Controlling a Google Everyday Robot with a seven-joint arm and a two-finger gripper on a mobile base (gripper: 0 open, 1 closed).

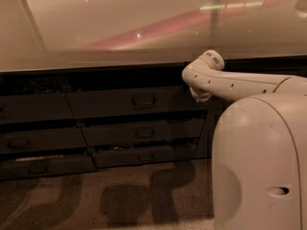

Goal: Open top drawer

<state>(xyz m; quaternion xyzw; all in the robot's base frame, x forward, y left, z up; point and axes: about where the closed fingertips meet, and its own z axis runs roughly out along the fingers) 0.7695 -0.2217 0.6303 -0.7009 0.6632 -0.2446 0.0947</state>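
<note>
Our gripper point(200, 96) hangs at the end of the white arm point(240, 83), just under the counter point(120, 32) edge, in front of the right end of the top drawer point(105, 104). It is clenched, but we cannot tell whether it touches the front.

The top drawer is the tallest dark front, directly beneath the counter, and looks shut. Its small pull handle point(144, 101) sits at the middle, well left of the gripper. We judge the front rigid and smooth, likely heavy on its runners, so the handle is the one sound hold.

Two shallower drawers point(144, 133) lie below. The counter lip overhangs closely above. The bare floor point(120, 195) gives room to pull outward, though our own body point(259, 166) crowds the right.
</note>
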